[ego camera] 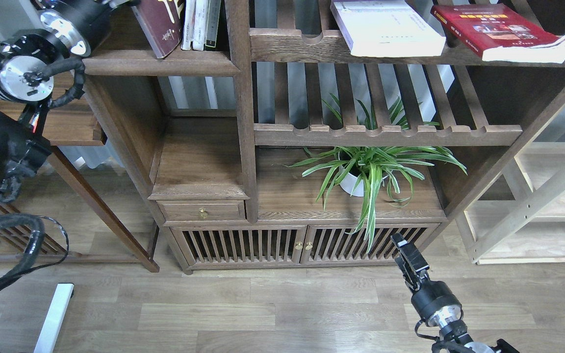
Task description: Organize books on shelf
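The maroon-brown book (162, 27) with white characters leans tilted on the dark-walnut shelf (160, 63) at the top left, its right side near the thin white-spined and black-spined books (201, 24). My left gripper (120, 3) is at the book's upper left, mostly cut off by the top edge, and seems shut on it. The white-lavender paperback (385, 27) and the red book (498, 29) lie flat on the upper slatted shelf (292, 46). My right gripper (402, 243) hangs low in front of the cabinet doors, dark and empty.
A potted spider plant (368, 166) stands on the cabinet top under a slatted shelf (385, 135). A small drawer (203, 211) sits below an open compartment. A lighter wooden rack (547, 196) is at the right, and a side table (66, 127) at the left.
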`<action>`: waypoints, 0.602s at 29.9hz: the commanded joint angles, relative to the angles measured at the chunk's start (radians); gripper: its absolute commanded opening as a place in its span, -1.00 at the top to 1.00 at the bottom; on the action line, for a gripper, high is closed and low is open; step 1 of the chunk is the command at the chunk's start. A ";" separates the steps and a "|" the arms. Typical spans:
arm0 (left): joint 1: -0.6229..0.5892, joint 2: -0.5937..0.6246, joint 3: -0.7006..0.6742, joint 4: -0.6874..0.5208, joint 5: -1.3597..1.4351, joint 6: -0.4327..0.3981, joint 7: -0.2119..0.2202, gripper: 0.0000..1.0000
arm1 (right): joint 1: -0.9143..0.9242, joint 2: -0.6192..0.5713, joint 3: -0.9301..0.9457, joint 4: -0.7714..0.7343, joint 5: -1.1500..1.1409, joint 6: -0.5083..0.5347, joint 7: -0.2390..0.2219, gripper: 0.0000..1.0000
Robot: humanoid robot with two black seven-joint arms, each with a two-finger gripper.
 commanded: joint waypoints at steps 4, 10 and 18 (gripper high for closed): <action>-0.006 -0.029 0.011 -0.006 -0.005 0.042 -0.026 0.34 | -0.017 -0.003 0.000 0.001 0.000 0.000 0.000 -0.98; -0.030 -0.053 0.028 -0.007 -0.007 0.051 -0.040 0.23 | -0.017 -0.003 0.000 0.000 0.000 0.000 0.000 -0.98; -0.064 -0.081 0.028 -0.007 -0.049 0.082 -0.046 0.17 | -0.017 -0.003 0.000 0.000 0.000 0.000 0.000 -0.98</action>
